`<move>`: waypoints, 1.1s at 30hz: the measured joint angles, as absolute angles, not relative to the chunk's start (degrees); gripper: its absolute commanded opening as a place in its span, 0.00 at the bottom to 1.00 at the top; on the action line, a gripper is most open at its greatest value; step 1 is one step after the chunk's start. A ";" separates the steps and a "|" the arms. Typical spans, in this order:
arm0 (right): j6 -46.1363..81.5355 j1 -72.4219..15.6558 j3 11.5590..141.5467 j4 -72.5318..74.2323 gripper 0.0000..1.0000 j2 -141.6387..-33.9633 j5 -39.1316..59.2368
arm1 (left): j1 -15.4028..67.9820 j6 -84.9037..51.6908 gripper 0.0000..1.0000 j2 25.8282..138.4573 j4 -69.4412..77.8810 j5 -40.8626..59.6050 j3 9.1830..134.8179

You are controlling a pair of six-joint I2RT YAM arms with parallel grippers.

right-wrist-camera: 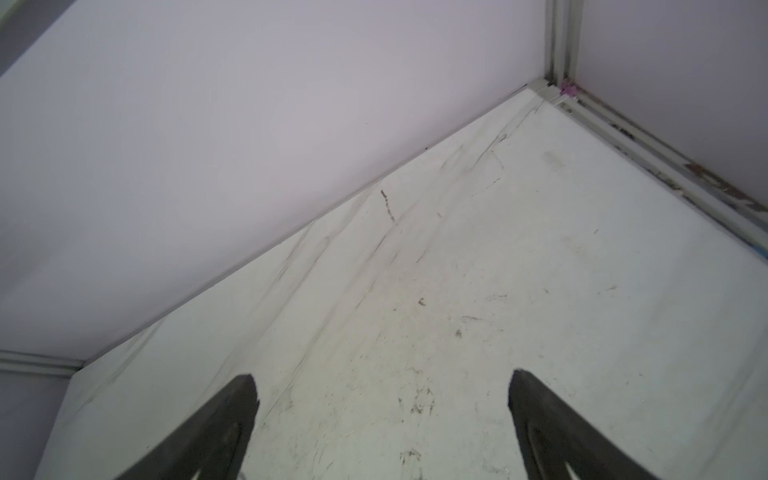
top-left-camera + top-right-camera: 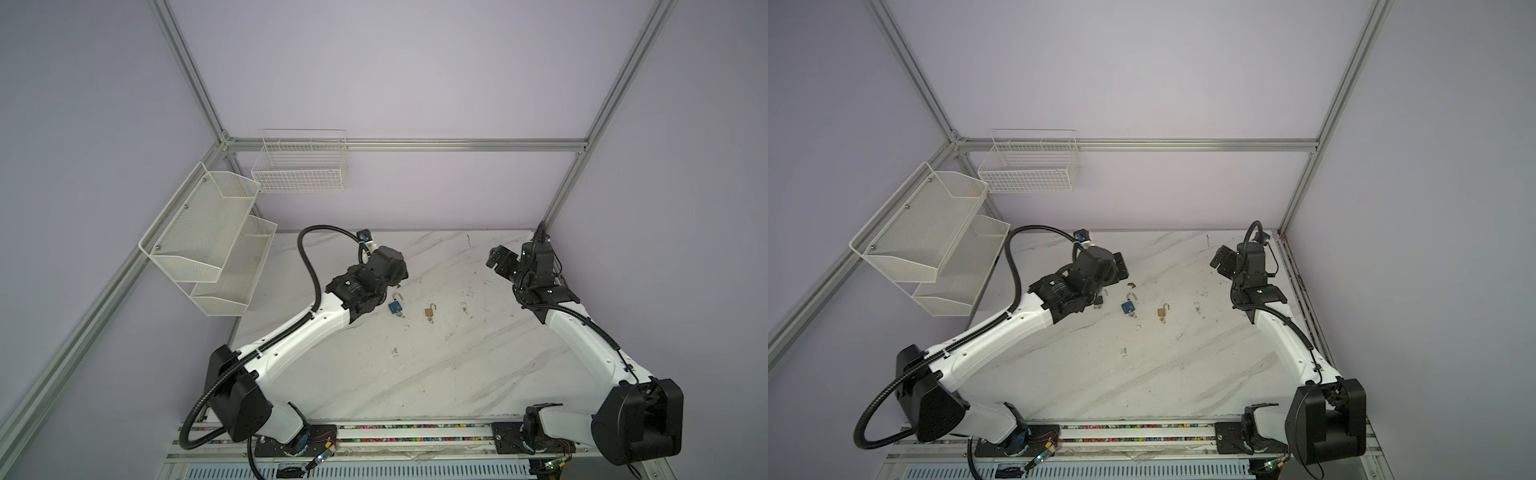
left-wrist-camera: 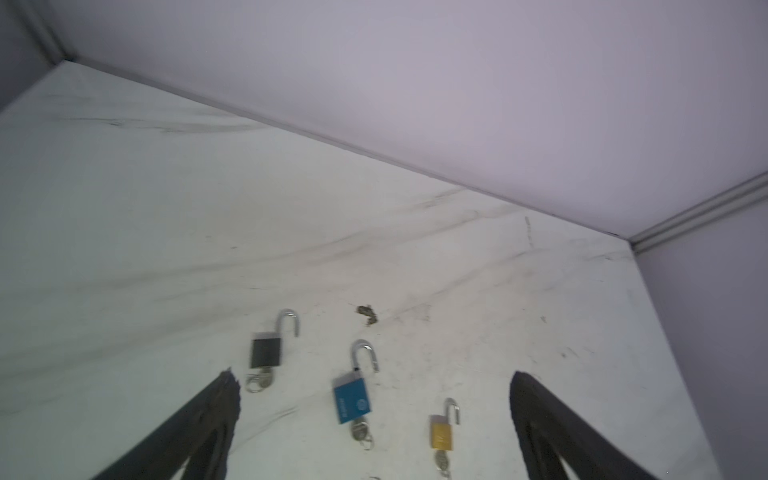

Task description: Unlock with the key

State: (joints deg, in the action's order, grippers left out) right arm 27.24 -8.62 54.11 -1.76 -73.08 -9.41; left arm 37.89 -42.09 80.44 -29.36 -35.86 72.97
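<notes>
Spread wide and empty, the left pincer (image 3: 375,374) is held near the black padlock (image 3: 266,352), blue padlock (image 3: 352,402) and gold padlock (image 3: 441,432), laid open-shackled on the table (image 3: 166,208), a key (image 3: 360,430) in each. The right pincer (image 1: 382,376) is also wide and empty.
</notes>
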 measured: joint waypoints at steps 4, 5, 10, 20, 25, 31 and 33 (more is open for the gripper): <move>24.08 -8.60 47.05 8.14 0.97 -75.44 -16.99 | 25.91 -34.65 1.00 73.08 -25.67 -40.49 59.35; 22.90 -8.60 45.08 11.16 0.97 -76.40 -19.00 | 22.94 -32.27 1.00 71.81 -23.88 -41.45 55.70; 17.15 -8.23 37.21 26.52 0.97 -84.29 -26.24 | 11.97 -21.67 1.00 69.65 -11.60 -42.70 39.72; 6.61 -7.42 33.76 48.71 0.97 -96.77 -20.95 | 6.76 -4.67 1.00 81.62 31.62 -33.91 22.83; 1.26 -5.74 29.28 64.64 0.97 -99.04 -12.82 | 4.78 -1.34 1.00 87.99 46.61 -25.65 21.74; -0.80 -5.34 27.33 69.08 0.97 -102.76 -9.23 | 2.68 -0.49 1.00 90.91 50.96 -18.57 20.49; -1.04 -5.37 27.24 70.78 0.97 -102.74 -8.86 | 1.37 -0.86 1.00 90.65 50.11 -18.02 20.49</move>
